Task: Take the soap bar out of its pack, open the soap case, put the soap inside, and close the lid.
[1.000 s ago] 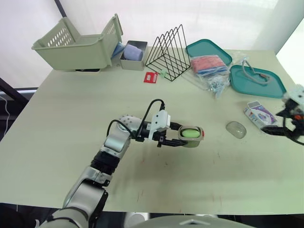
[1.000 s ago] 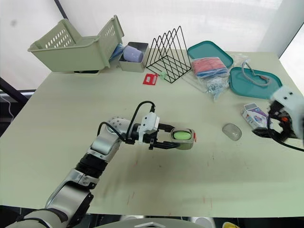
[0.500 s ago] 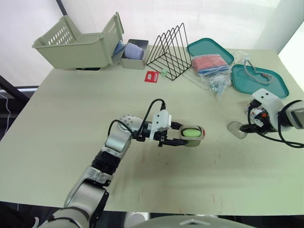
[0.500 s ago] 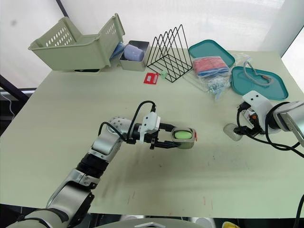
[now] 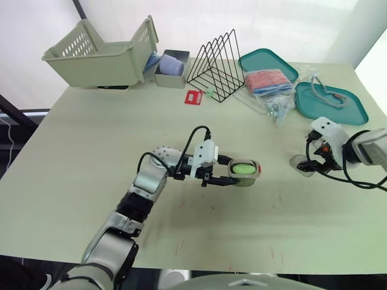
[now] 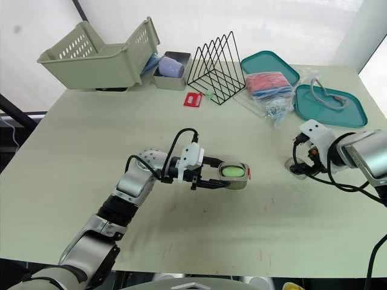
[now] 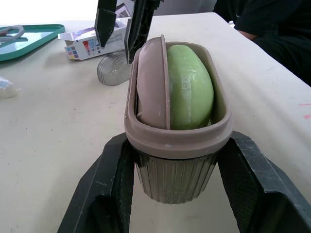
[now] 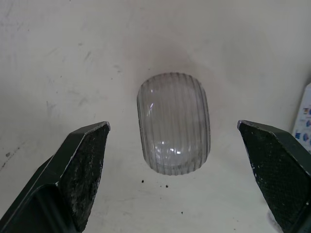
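on the table [image 5: 91, 151] beneath our wide-open, empty right gripper [image 8: 173, 131] lies the lid [image 7: 112, 72], likely light, stiff and slick, best pinched across its sides; our left gripper [image 7: 176, 145] clamps the case [image 7: 146, 141] holding the soap [image 7: 190, 87].

Green soap [image 7: 190, 87] in a taupe case [image 7: 177, 141] — clear, ribbed lid [image 8: 174, 130].

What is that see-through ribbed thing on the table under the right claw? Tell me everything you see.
It is the lid of the soap case: a clear, ribbed oval shell, plastic by its look. It lies flat on the table. The right gripper hovers over it, open, fingers either side, not touching.
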You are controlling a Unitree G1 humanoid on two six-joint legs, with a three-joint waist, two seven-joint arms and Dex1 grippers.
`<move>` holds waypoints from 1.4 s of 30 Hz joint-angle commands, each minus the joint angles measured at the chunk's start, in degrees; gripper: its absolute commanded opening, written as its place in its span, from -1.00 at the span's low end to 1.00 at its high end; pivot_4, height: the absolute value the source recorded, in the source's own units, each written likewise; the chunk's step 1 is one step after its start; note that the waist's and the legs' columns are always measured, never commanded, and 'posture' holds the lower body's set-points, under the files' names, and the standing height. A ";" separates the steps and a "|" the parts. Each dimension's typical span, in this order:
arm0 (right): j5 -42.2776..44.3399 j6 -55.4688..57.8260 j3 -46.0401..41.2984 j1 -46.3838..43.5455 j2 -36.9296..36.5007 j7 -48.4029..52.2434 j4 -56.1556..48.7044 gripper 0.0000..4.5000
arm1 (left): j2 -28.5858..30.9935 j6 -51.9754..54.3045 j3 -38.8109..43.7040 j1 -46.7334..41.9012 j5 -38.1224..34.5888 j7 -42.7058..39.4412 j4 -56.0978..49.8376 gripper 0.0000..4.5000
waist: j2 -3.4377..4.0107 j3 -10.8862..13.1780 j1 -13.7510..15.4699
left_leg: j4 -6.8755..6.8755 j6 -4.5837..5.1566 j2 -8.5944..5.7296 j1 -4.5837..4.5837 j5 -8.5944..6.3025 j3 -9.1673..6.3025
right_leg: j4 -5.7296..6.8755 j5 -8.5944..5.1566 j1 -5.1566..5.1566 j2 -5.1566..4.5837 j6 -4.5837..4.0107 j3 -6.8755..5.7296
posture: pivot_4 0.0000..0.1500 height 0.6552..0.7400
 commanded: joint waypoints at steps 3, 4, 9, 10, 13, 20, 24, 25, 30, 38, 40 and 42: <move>-1.40 -1.96 1.12 -0.89 -0.03 1.69 1.39 0.97 | -0.40 -0.82 0.33 -0.34 -0.49 0.11 -1.52 -0.10 | 0.00 0.00 0.02 | 0.00 0.00 0.00 0.00 0.00 -0.01 | 0.00 0.00 0.00 0.00 0.00 -0.01 | 1.00 1.00; -1.69 -2.48 1.50 -1.11 0.36 1.82 1.83 0.97 | -0.42 -0.83 0.33 -0.36 -0.48 0.09 -1.49 -0.10 | 0.00 0.00 0.02 | 0.01 0.00 0.00 0.00 0.00 -0.01 | 0.00 0.00 0.00 0.00 0.00 -0.01 | 1.00 1.00; -3.04 -4.05 2.76 -1.99 1.63 2.29 3.86 0.97 | -0.40 -0.68 0.34 -0.21 -0.49 0.15 -1.76 -0.10 | 0.01 0.00 0.00 | 0.02 0.00 0.00 0.00 0.00 -0.02 | 0.01 0.00 0.01 0.01 0.00 -0.02 | 1.00 1.00; -3.23 -4.21 2.89 -2.08 1.71 2.47 4.04 0.97 | -0.39 -0.64 0.35 -0.15 -0.48 0.17 -1.85 -0.10 | 0.01 0.00 0.06 | 0.02 0.00 0.00 -0.01 0.00 -0.02 | 0.01 0.00 0.00 0.01 0.00 -0.02 | 1.00 1.00; -3.84 -4.59 3.29 -2.18 1.72 3.33 4.32 0.97 | -0.26 -0.38 0.34 0.03 -0.54 0.24 -2.27 -0.10 | 0.01 0.00 0.04 | 0.04 0.00 -0.01 -0.02 0.00 -0.02 | 0.01 0.00 0.01 0.00 0.00 -0.02 | 1.00 1.00; -4.90 -4.77 4.16 -1.85 1.58 4.76 4.38 0.97 | -0.13 0.25 0.29 0.33 -0.62 0.44 -2.91 -0.10 | 0.01 0.00 0.02 | 0.04 0.00 0.00 -0.02 0.00 -0.04 | 0.01 0.00 0.01 0.00 0.00 -0.03 | 1.00 1.00; -5.86 -5.14 4.59 -1.57 1.76 4.78 4.75 0.20 | -0.27 0.51 0.25 0.31 -0.59 0.59 -3.02 -0.10 | 0.01 0.00 0.04 | 0.04 0.00 -0.01 -0.02 0.00 -0.04 | 0.01 0.00 0.01 0.00 0.00 -0.04 | 1.00 1.00; -6.04 -5.13 4.63 -1.65 1.84 4.82 4.81 -0.07 | -0.31 0.55 0.25 0.27 -0.57 0.62 -2.99 -0.10 | 0.01 0.00 0.03 | 0.04 0.00 0.00 -0.02 0.00 -0.04 | 0.01 0.00 0.01 0.00 0.00 -0.04 | 1.00 1.00; -6.81 -6.30 4.78 -1.65 1.75 5.16 4.93 -0.20 | -0.33 0.79 0.19 0.23 -0.54 0.88 -3.24 -0.10 | 0.01 0.00 0.03 | 0.04 0.00 -0.01 -0.02 0.00 -0.04 | 0.01 0.00 0.01 0.00 0.00 -0.04 | 1.00 1.00; -6.54 -17.02 3.25 -4.95 -2.07 14.97 -0.32 -0.20 | -0.15 0.85 0.17 -0.18 -0.48 0.91 -2.79 -0.10 | 0.06 0.02 0.00 | 0.05 0.00 -0.01 -0.02 0.00 -0.05 | 0.01 0.00 0.01 0.00 0.00 -0.04 | 1.00 1.00; -6.08 -18.09 3.54 -7.17 -3.03 18.54 -1.98 -0.20 | -0.35 0.73 0.18 -0.59 -0.42 0.97 -2.23 -0.10 | 0.09 0.02 -0.02 | 0.05 0.00 -0.01 -0.02 0.00 -0.05 | 0.01 0.00 0.01 0.00 0.00 -0.05 | 1.00 1.00; -5.50 -19.40 4.18 -9.87 -3.75 22.61 -4.58 -0.20 | -0.77 0.55 0.18 -1.21 -0.24 1.17 -1.41 -0.10 | 0.10 0.02 -0.01 | 0.05 0.00 0.00 -0.02 0.00 -0.07 | 0.01 0.00 0.01 0.01 0.00 -0.06 | 1.00 1.00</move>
